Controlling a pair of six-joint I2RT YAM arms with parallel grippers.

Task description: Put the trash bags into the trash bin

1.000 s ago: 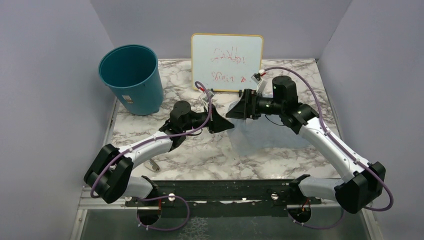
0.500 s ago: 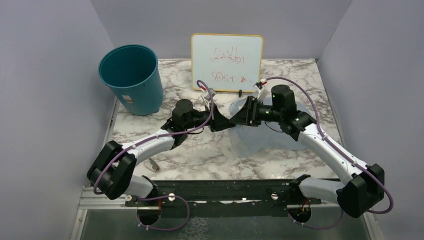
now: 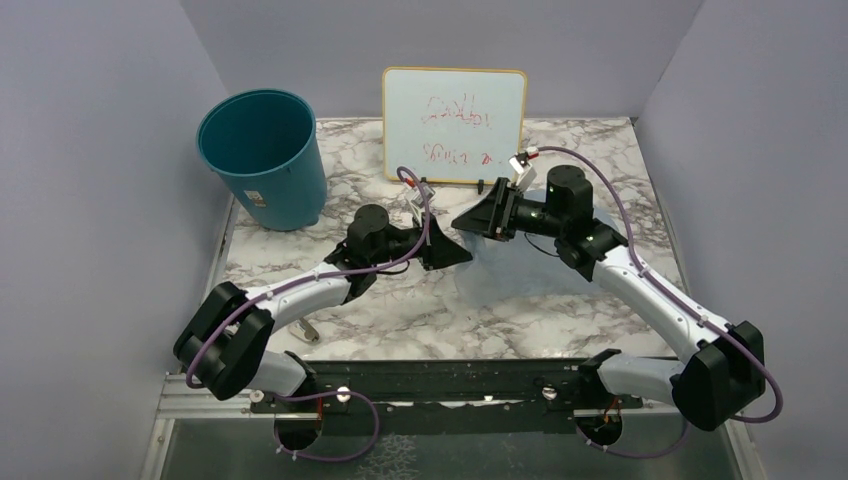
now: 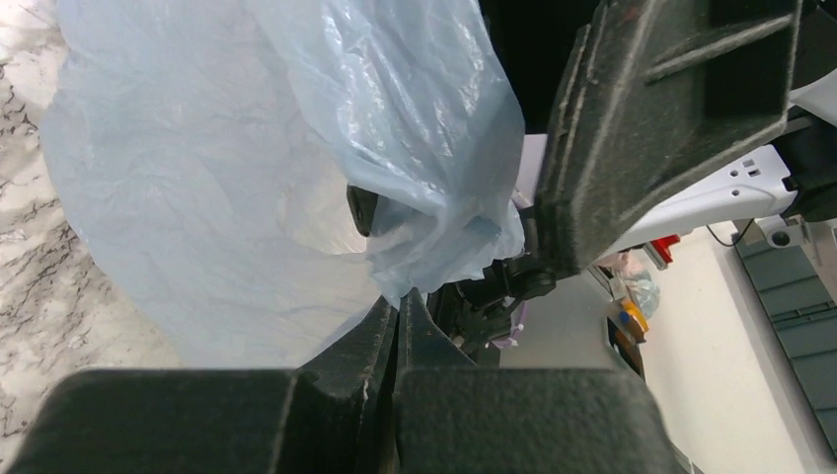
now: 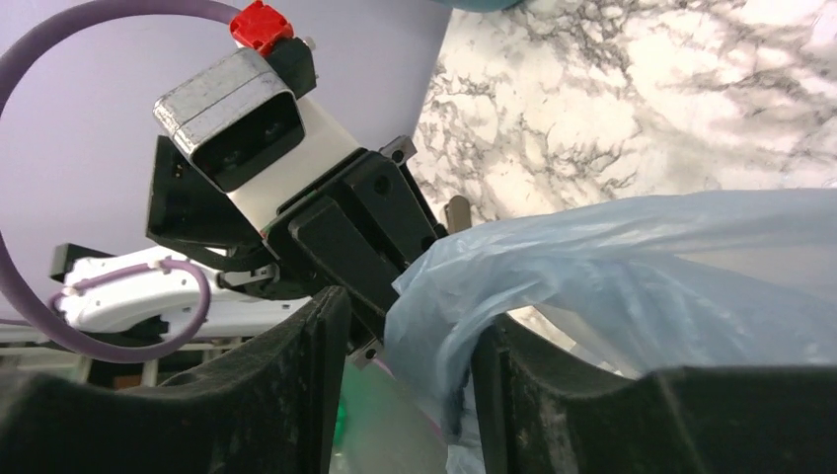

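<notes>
**Technician A:** At the centre of the marbled tabletop (image 3: 400,310), just in front of the whiteboard (image 3: 454,97), where does the trash bag (image 3: 520,275) lie relative to the two grippers?

**Technician B:** It sits between them and spreads toward the right edge. The left gripper (image 4: 400,316) has its fingers pressed together on a fold of the light-blue film, as the left wrist view shows. The right gripper (image 5: 410,326) has its fingers apart, with a bunched edge of the same bag in the gap. Whether that edge is actually clamped cannot be told from the right wrist view.

**Technician A:** And the trash bin (image 3: 262,158)?

**Technician B:** It stands upright at the far-left corner, mouth open, well apart from the bag. From the held point, the bin lies to the left and farther back.

**Technician A:** Which arm is nearer to it?

**Technician B:** The left arm. Its gripper is between the bin and the bulk of the bag, so the carry probably runs leftward and toward the far edge, with the film trailing to the right.

**Technician A:** Any risk?

**Technician B:** The bag is thin and crinkly. Most of it rests on the tabletop, so it is likely to drag or snag on the bin rim unless it is lifted above the rim first.
</notes>
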